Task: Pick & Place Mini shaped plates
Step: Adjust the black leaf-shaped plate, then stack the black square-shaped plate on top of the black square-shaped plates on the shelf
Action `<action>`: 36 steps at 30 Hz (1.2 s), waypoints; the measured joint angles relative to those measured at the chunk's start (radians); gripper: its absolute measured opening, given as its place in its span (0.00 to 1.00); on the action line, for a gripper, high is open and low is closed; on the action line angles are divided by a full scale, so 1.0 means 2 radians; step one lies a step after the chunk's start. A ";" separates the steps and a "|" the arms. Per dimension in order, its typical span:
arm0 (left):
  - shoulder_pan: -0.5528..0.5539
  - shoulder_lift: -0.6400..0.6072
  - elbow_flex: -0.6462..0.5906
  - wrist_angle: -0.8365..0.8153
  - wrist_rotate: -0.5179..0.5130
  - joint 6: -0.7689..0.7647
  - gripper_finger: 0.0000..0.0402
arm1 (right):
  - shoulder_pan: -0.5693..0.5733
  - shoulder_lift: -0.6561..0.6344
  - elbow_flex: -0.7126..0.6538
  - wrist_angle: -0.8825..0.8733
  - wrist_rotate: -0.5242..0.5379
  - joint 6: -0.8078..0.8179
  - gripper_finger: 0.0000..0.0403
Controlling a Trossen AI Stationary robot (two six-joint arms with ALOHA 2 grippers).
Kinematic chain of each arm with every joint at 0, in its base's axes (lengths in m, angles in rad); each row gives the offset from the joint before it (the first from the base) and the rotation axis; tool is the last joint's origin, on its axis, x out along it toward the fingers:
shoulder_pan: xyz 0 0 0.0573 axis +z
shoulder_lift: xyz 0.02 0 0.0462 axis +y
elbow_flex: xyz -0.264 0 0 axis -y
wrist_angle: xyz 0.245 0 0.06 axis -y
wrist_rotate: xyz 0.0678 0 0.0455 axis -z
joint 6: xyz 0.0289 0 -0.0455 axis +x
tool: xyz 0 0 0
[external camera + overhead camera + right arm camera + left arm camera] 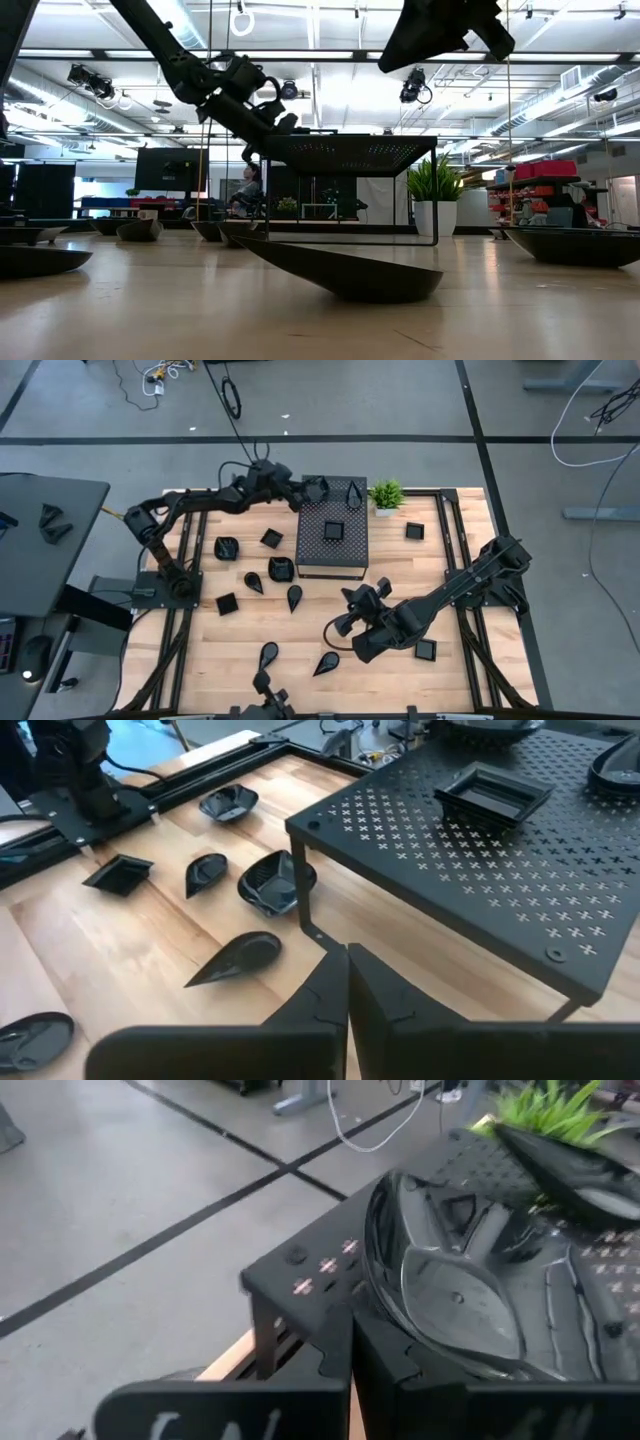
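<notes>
While three or so mini shaped plates (pixel 334 531) sit on the perforated box (pixel 345 555), most lie scattered on the tabletop (pixel 460 670). Left gripper (pixel 312 488) grips a plate at the box's corner; right gripper (pixel 352 610) hovers closed, empty.

Robotics lab or open industrial workspace. Wooden table (pixel 240 650) on grey concrete floor (pixel 400 400) with black tape lines (pixel 300 438); loose cables (pixel 160 375) at 11 o'clock, desk (pixel 40 540) at 9 o'clock. Low view shows ceiling strip lights (pixel 560 55), exposed ducts, rigged cameras (pixel 415 88), shelving (pixel 545 190) and a seated person (pixel 247 190) far behind.
</notes>
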 joint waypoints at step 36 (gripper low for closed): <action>-0.221 -0.236 -0.001 -0.354 -0.038 0.112 0.01 | 0.027 -0.004 -0.112 0.195 0.006 -0.178 0.02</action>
